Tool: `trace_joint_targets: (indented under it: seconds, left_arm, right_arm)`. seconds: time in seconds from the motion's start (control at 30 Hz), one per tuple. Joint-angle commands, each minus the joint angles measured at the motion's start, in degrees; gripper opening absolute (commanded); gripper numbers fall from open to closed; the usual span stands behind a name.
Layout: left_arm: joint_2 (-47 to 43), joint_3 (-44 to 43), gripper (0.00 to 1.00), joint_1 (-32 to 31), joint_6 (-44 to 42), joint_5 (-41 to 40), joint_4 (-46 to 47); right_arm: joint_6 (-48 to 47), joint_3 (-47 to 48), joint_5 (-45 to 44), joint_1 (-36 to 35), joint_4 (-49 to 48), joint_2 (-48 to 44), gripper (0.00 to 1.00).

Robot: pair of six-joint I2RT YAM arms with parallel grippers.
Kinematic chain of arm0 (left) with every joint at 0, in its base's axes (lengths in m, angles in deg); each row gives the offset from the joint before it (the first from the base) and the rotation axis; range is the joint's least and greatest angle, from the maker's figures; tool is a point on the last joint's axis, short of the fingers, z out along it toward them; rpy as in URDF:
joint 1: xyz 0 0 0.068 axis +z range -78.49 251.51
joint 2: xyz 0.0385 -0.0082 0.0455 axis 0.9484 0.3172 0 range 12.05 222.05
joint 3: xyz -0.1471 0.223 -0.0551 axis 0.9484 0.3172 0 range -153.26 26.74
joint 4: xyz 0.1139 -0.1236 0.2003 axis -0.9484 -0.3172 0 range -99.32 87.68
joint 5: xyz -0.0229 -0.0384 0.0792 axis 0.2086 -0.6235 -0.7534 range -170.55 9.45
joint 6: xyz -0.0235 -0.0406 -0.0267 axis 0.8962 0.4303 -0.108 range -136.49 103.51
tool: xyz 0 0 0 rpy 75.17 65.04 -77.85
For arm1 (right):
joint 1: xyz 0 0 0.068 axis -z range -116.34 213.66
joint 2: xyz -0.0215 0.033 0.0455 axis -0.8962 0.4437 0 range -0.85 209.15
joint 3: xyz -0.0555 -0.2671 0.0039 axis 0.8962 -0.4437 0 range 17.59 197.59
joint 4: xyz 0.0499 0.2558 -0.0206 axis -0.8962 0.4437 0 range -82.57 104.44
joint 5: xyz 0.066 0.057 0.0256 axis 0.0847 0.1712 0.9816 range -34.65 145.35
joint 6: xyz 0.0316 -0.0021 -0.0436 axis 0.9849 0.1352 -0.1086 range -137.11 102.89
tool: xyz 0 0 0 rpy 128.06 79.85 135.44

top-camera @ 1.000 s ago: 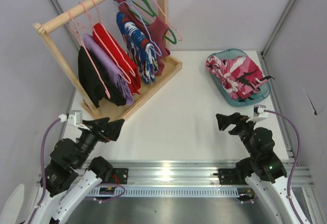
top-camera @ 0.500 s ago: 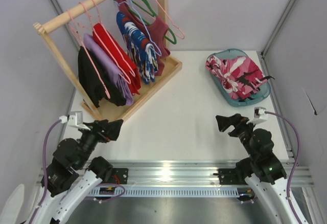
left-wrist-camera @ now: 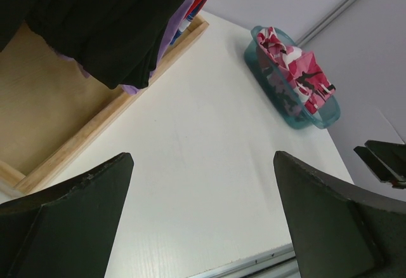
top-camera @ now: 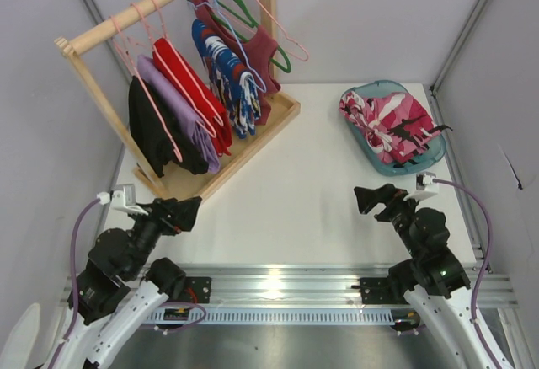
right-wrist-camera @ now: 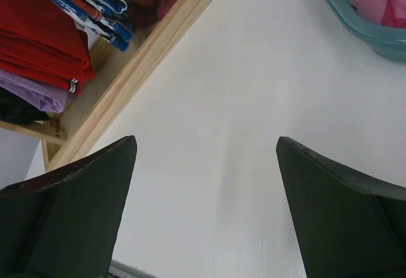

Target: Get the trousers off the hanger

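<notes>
The pink, red, white and black patterned trousers [top-camera: 389, 122] lie bunched in a teal tray [top-camera: 381, 167] at the back right, off any hanger; they also show as the trousers [left-wrist-camera: 293, 68] in the left wrist view. An empty pale-pink hanger [top-camera: 291, 40] hangs at the right end of the wooden rack [top-camera: 168, 2]. My left gripper [top-camera: 190, 210] hovers open near the front left, with bare table between its fingers [left-wrist-camera: 82, 195]. My right gripper [top-camera: 370, 200] stands open at the front right, short of the tray, and holds nothing.
The rack carries black, lilac, red, blue-patterned and maroon garments on other hangers, a green one among them, above its wooden base [top-camera: 253, 137]. The tray wall [right-wrist-camera: 365, 29] shows at the right wrist view's top right. White table lies between the arms.
The empty pale-pink hanger's lower end has swung a little to the right. Both arms have hardly moved, jaws unchanged.
</notes>
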Motion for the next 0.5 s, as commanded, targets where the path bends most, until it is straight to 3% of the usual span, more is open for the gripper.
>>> trace_joint_targets:
  seconds: [0.0,0.47]
  left_arm:
    - [-0.76,0.38,1.00,0.26,1.20,-0.94,0.81]
    - [1.52,0.56,1.00,0.26,0.59,0.21,1.60]
  right_arm:
    - [-1.19,2.41,0.47,-0.15,-3.39,0.26,0.99]
    - [-1.45,2.85,0.56,-0.15,-3.57,0.88,0.99]
